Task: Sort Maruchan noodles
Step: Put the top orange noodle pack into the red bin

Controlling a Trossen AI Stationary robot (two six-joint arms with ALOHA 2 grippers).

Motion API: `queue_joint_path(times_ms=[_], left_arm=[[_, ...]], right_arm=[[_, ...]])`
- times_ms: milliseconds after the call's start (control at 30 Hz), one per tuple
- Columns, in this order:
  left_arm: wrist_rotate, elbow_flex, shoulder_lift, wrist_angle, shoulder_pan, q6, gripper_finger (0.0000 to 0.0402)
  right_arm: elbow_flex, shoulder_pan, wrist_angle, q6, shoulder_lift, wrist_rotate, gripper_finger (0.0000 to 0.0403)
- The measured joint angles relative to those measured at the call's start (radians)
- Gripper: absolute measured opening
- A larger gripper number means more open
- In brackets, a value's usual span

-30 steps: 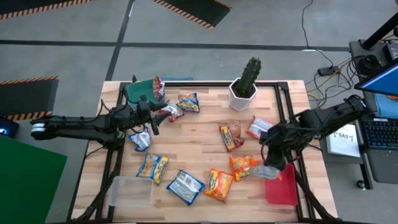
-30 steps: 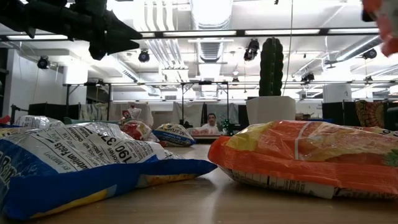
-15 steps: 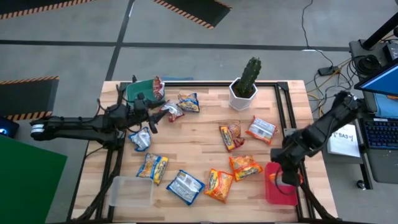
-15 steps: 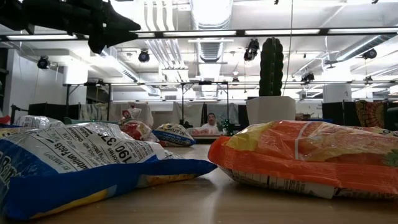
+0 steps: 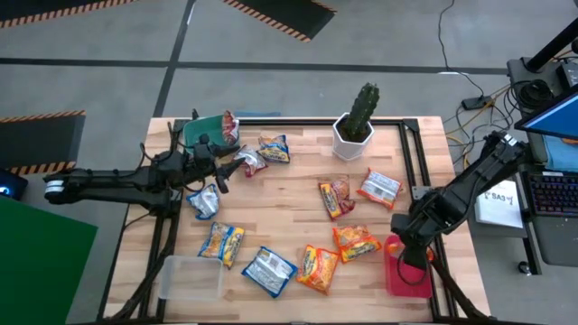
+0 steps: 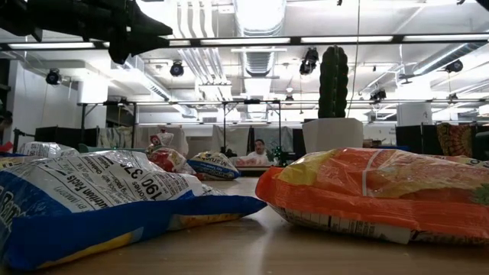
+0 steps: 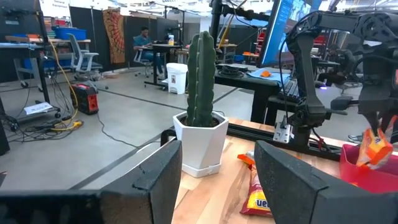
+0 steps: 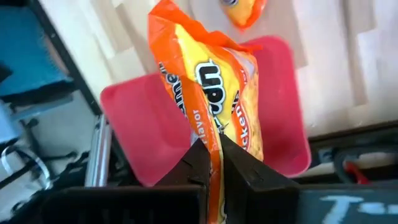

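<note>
Right wrist view, right end effector (image 8: 212, 163) clamped on orange-yellow noodle packet (image 8: 214, 93), hanging over pink tray (image 8: 283, 99)

You see one orange-yellow packet (image 8: 214, 106) hanging upright over the pink tray (image 8: 283, 93); other packets (image 5: 271, 271) lie flat, scattered across the table (image 5: 289, 203)

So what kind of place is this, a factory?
More likely a robotics lab or workshop: desks with a seated person, a computer monitor beside the wooden table, and cables across a concrete floor marked with hazard stripes.
</note>
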Motion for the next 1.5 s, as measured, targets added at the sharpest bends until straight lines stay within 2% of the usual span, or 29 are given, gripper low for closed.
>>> queue_joint_path(times_ms=[233,333,733,1033,1200,1367,1500], left_arm=[[0.0,0.0,0.0,0.0,0.0,-0.003,0.0185],[0.0,0.0,0.0,0.0,0.0,-0.004,0.0185],[0.0,0.0,-0.003,0.012,0.0,-0.004,0.0185],[0.002,0.0,-0.004,0.012,0.0,-0.023,0.0185],[0.002,0.0,-0.005,0.017,0.0,-0.022,0.0185],[0.002,0.0,-0.013,0.028,0.0,-0.014,0.0185],[0.003,0.001,-0.038,0.039,0.0,-0.013,0.0185]], right_arm=[[-0.014,0.0,0.0,-0.009,0.013,0.07,0.0012],[-0.015,0.0,0.0,0.036,0.013,0.091,0.0013],[-0.015,0.0,-0.002,0.202,0.011,0.076,0.0013],[-0.015,0.0,-0.001,0.182,0.011,0.091,0.0013],[-0.015,0.0,0.0,0.231,0.011,0.113,0.0014],[-0.014,0.0,-0.002,0.347,0.011,0.109,0.0043],[-0.014,0.0,-0.003,0.379,0.012,0.11,0.0076]])
